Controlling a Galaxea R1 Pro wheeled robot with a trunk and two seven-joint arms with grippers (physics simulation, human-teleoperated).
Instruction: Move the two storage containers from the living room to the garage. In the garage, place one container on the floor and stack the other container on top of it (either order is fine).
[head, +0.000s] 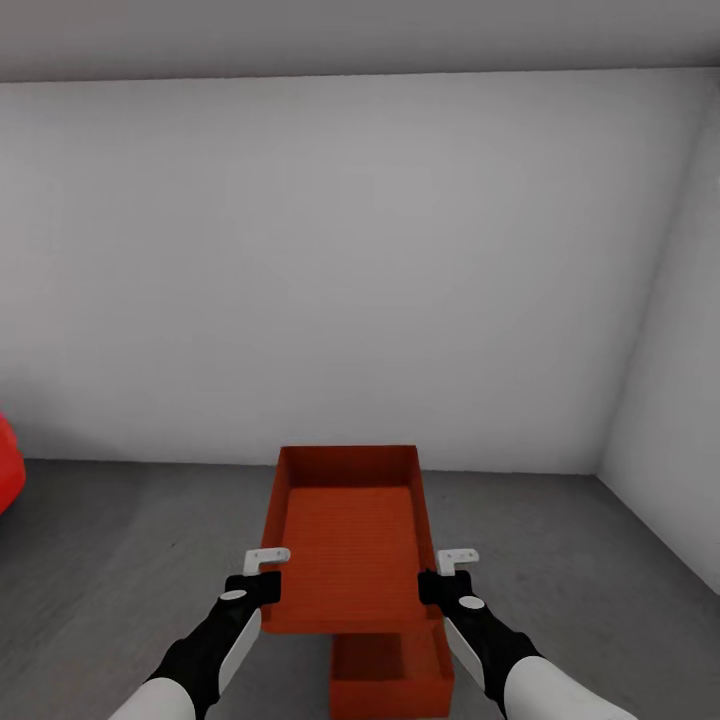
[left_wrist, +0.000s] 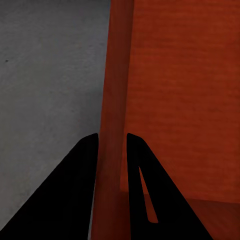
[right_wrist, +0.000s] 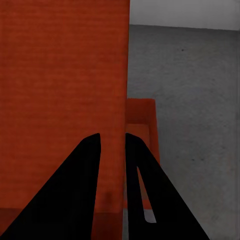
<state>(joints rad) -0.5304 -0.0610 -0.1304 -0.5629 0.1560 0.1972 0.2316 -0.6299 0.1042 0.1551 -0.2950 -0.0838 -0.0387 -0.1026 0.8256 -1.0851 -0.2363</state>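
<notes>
Lower container (head: 392, 672) (open), held container (head: 350, 540) above

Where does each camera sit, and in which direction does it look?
Head view: on the head, looking forward and down at the held storage container above the second container on the dark grey floor; both forearms show.
Left wrist view: along the left end effector, clamped on the container's wall.
Right wrist view: along the right end effector, clamped on the opposite wall; the second container below.
All views share the held container.
</notes>
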